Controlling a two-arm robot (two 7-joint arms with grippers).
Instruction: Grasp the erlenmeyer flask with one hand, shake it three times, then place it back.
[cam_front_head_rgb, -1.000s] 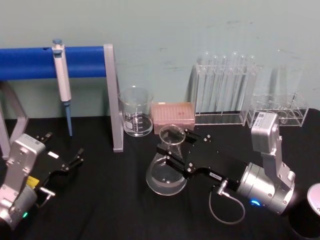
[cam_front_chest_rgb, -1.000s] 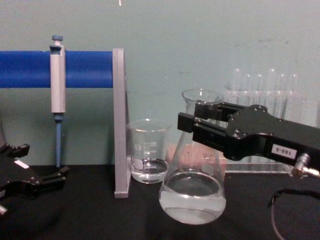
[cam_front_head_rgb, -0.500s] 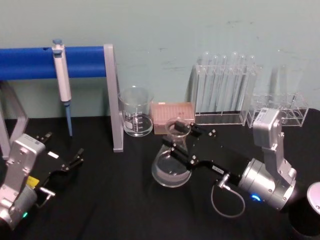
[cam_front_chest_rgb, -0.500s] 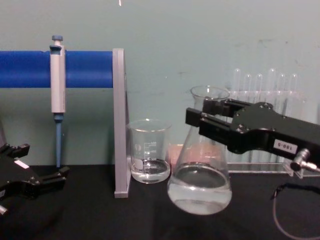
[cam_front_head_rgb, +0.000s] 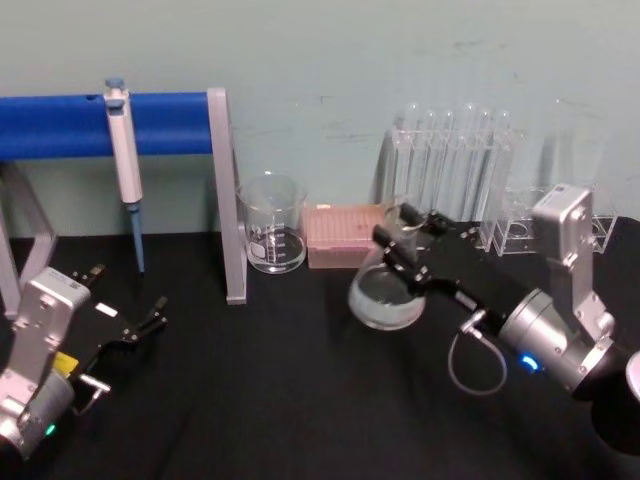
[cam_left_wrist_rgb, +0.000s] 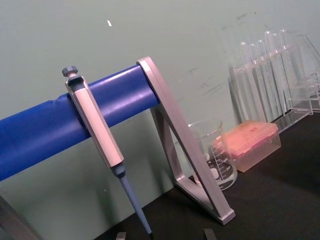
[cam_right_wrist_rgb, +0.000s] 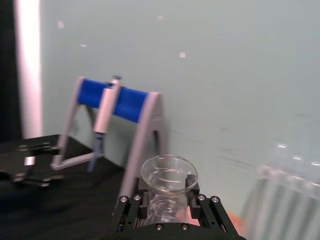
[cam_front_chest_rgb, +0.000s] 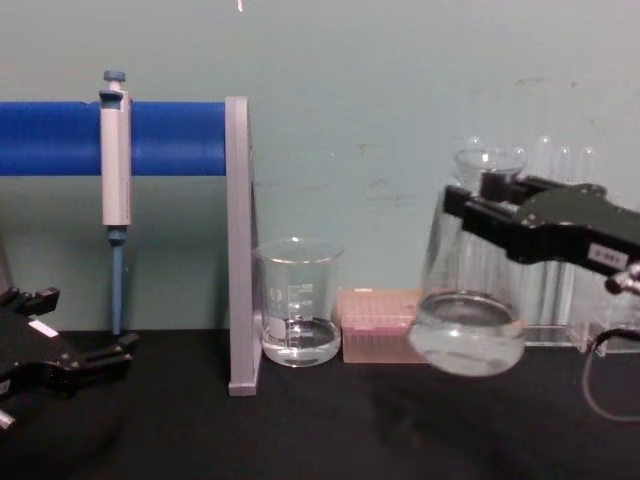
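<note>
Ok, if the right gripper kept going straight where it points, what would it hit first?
Shut on the flask, the right gripper points over the pink box, which sits lower. It would probably clear the box and meet the wall first, though depth is unclear.

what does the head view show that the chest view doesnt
Head view, not chest: the right arm's silver wrist with its blue light, and the left arm's grey wrist.
Chest view, not head: the side-on gap between the base of the erlenmeyer flask and the table, so the flask hangs in the air, and the liquid line across it.
Both: the right tool shut on the flask's neck, the open left tool resting low at the left, the pipette, the beaker and the pink tip box.
</note>
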